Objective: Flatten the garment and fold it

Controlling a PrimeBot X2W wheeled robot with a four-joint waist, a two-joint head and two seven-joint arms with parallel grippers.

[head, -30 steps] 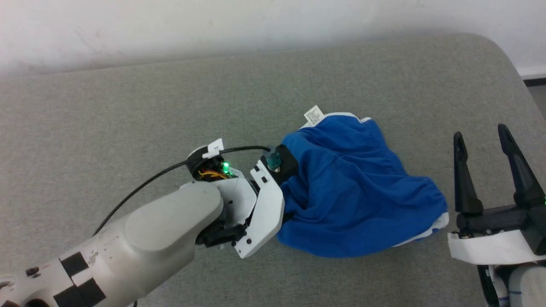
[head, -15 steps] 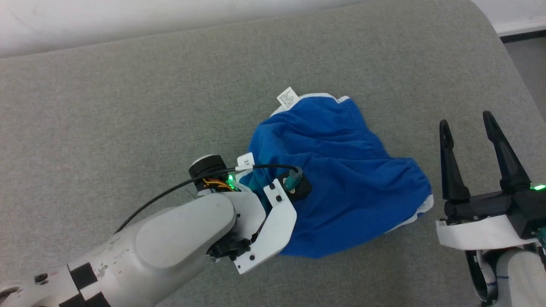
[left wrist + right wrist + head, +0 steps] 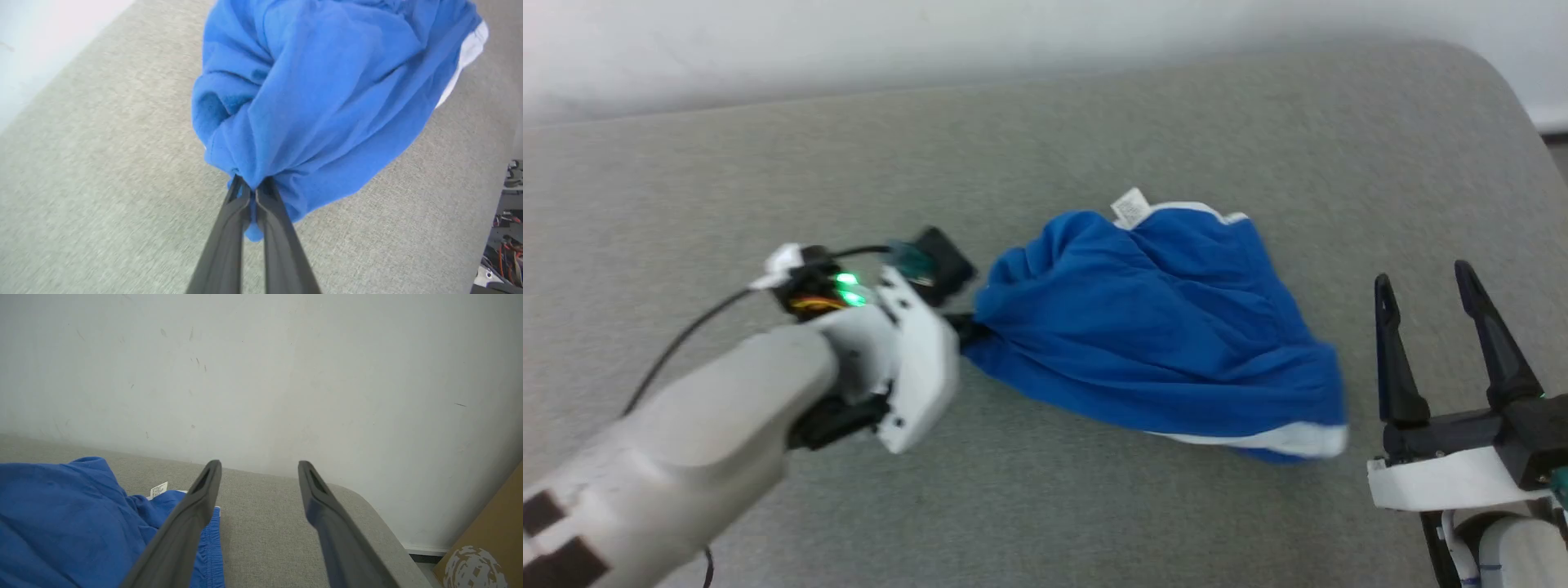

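So the shorts point(image 3: 1160, 327) were bunched up mid-table, with the left gripper point(image 3: 251, 185) clamped tight on a pinch of fabric at their 9 o'clock edge. The right gripper point(image 3: 1421, 275) sat off at their 4 o'clock, fingers spread and holding nothing, close but not touching. A little white label point(image 3: 1129, 207) poked out at 12 and white trim point(image 3: 1258, 437) showed at 5; the table point(image 3: 1094, 139) was grey woven cloth with a rounded corner, a scuffed white wall point(image 3: 261, 367) right behind, and a cardboard box point(image 3: 486, 535) past the corner.

Grey fabric-covered table point(image 3: 1176, 122) against a scuffed white wall point(image 3: 261, 375), cardboard box point(image 3: 498, 539) beside its corner.
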